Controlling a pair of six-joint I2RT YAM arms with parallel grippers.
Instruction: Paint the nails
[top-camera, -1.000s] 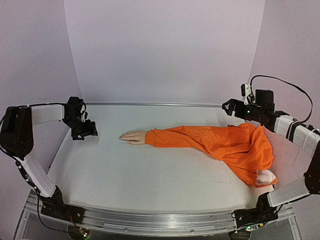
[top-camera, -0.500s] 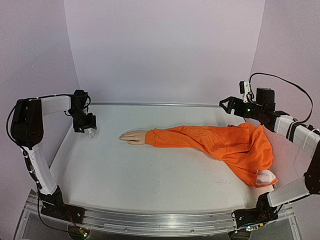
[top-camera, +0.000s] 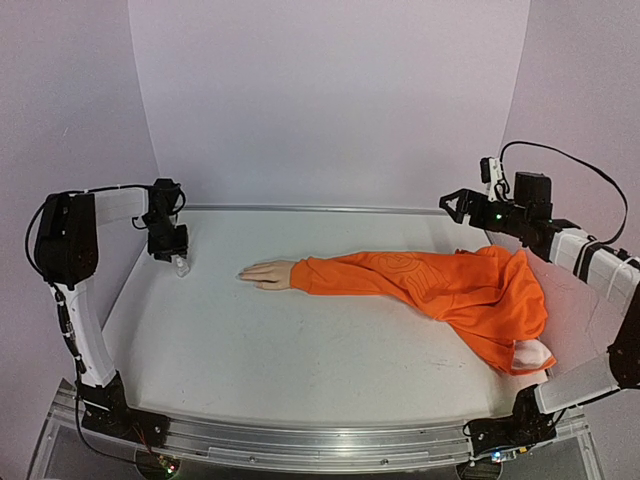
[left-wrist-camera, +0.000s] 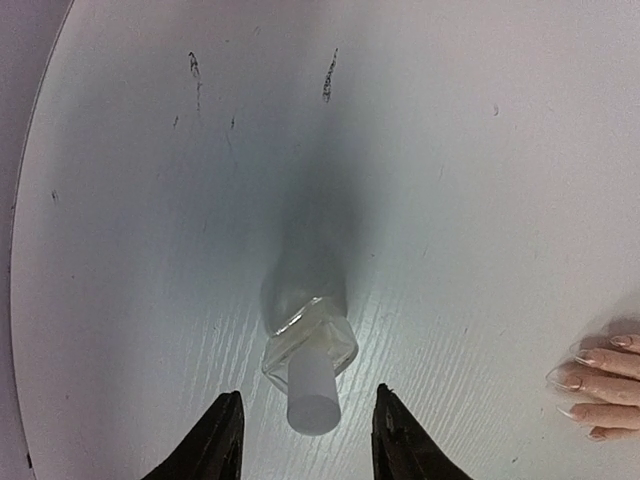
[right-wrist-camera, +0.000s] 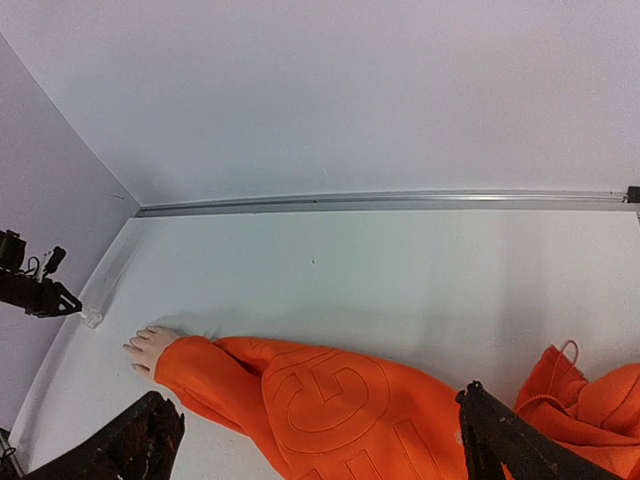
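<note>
Left end effector (left-wrist-camera: 307, 392), spread open, is held above the small clear white-capped bottle (left-wrist-camera: 305, 335); the tiny nails (left-wrist-camera: 572, 380) of the pale mannequin hand (left-wrist-camera: 620, 365) lie rightward, nearest this arm.

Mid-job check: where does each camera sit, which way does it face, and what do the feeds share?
Top external: above and behind the bases, facing the back wall; both arms show, left end effector at the bottle, right end effector raised.
Left wrist: looks down on the bottle between its open fingers.
Right wrist: looks forward across the table at the orange sleeve; open fingers below.
Shared: the mannequin hand, in all three.
</note>
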